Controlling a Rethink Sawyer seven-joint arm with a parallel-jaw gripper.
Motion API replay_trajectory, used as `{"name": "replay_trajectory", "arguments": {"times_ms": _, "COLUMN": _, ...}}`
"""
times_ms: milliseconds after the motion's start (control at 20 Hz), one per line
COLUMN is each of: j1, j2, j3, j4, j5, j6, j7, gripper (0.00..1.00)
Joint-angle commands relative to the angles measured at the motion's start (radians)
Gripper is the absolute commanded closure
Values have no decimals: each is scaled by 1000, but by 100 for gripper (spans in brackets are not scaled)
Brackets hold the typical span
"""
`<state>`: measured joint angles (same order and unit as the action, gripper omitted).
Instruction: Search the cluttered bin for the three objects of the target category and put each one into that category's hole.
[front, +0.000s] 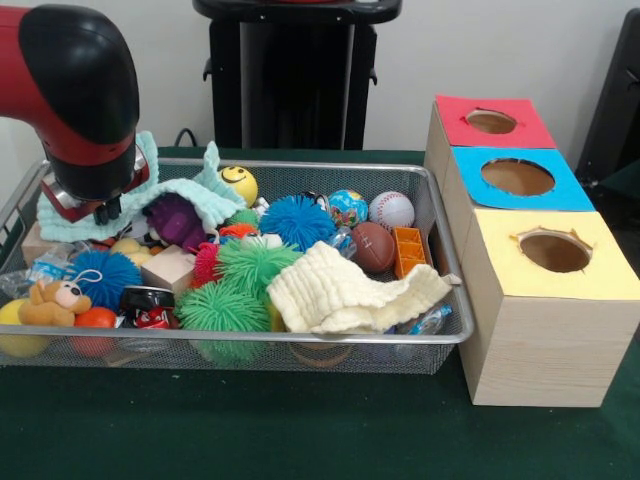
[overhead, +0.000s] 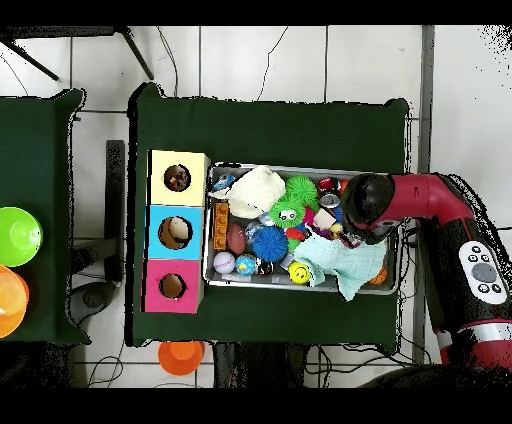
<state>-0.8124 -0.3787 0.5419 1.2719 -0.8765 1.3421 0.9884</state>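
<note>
**Search step: arm down at the bin's end, no target in hand**

- The red and black arm's gripper (front: 95, 208) sits low over the end of the wide silver wire-mesh bin (front: 300, 342) farthest from the boxes. It is at the edge of a pale mint terry cloth (front: 190, 192). Its fingers show below the wrist housing, so I can tell that it is closed.
- The patch-printed white fabric bundles cannot be picked out with certainty. They are probably buried.
- The round hole with the yellow paper surround (front: 555, 250) is in the largest wood-grain box, just beside the bin's other end.
- My read is that this is still the hunting stage. The next move calls for shifting the cloths aside to uncover what lies beneath.
- Textures:
  - a cream waffle-weave cloth (front: 340, 290), limp and folded
  - green spiky rubber balls (front: 225, 305), soft and bristly
  - a blue spiky ball (front: 298, 220)
  - a hard, smooth baseball (front: 391, 210)
  - a square-edged wooden block (front: 170, 268)
</note>
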Motion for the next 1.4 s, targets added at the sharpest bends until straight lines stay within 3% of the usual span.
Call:
{"name": "replay_trajectory", "arguments": {"times_ms": 50, "j1": -1, "j2": 37, "j3": 2, "j4": 44, "j5": -11, "j6": 44, "j7": -326, "gripper": 100}}
{"name": "replay_trajectory", "arguments": {"times_ms": 1400, "j1": -17, "j2": 39, "j3": 9, "j4": 75, "j5": -19, "j6": 6, "j7": -334, "gripper": 100}}
